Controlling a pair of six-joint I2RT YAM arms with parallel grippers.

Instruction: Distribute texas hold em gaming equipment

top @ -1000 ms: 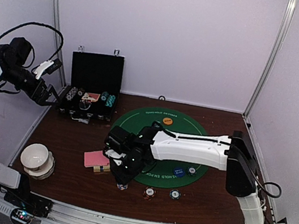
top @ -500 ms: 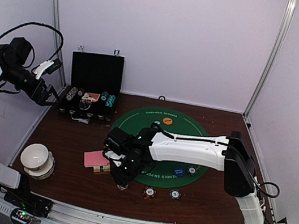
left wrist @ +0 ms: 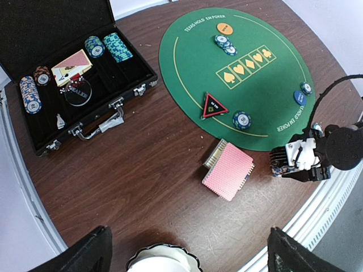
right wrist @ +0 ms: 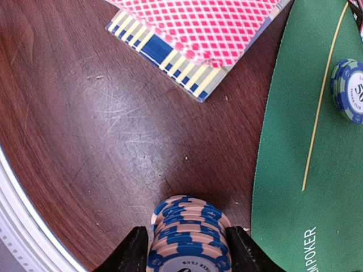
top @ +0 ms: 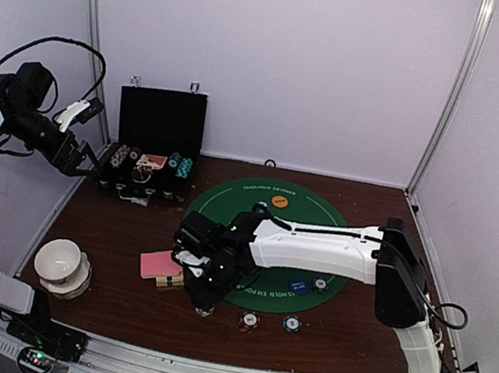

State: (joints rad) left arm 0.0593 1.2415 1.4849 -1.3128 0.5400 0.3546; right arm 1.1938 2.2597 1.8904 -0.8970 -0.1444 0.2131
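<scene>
Has ungripped between the right gripper's part-open fingers a short stack of chips [right wrist: 188, 229], pinkish-white with blue edge stripes, jaws narrowed to near the stack's width, one finger at each side. Has it low at the bare wood of the table [right wrist: 85, 124], just off the curved edge of the green mat [right wrist: 306, 147]; cannot tell whether it touches the wood. Faces, across a patch of table, the pink-backed cards [right wrist: 210, 22] lying on top of the blue-and-yellow card box [right wrist: 170, 56], and, on the mat to one side, a single blue-striped chip [right wrist: 349, 90]. Has close by, on the wood toward the front rail, a loose chip [top: 249, 321] and a second loose chip [top: 292, 324]. Farther out on the mat: the red triangle marker [left wrist: 214, 106], the orange disc [left wrist: 224, 28] with a few chips [left wrist: 221, 40] just beside it, and the blue disc [left wrist: 299, 97] near the front rim. Carries the left gripper [left wrist: 188, 238] high near the open black case [left wrist: 34, 107], fingers spread wide, nothing between them. Looks down past those fingers onto a white bowl [left wrist: 161, 263] at the table's near edge.
</scene>
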